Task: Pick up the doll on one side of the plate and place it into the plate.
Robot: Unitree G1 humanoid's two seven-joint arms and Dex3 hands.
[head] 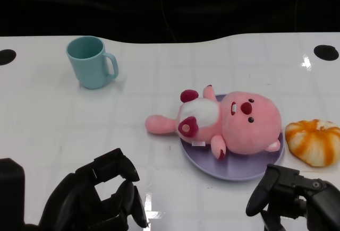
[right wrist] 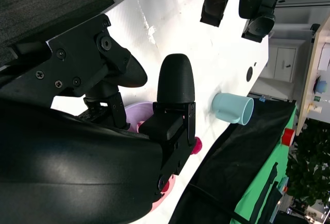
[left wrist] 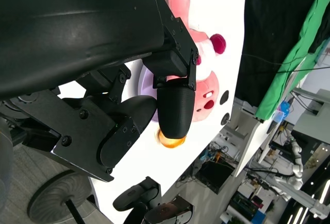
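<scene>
Both glossy black hands, left hand (head: 101,194) and right hand (head: 295,194), hang empty with fingers nearly closed, and just beyond the right one the fuzzy pink plush doll (head: 234,122) sprawls across the smooth round lavender plate (head: 234,170).

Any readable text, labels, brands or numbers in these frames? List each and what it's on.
None can be read.
Doll: small white tag near its leg, any print too small to read.
Mug, plate, orange-and-white item: no markings visible.
Background clutter in the wrist views: too blurred to read.
</scene>
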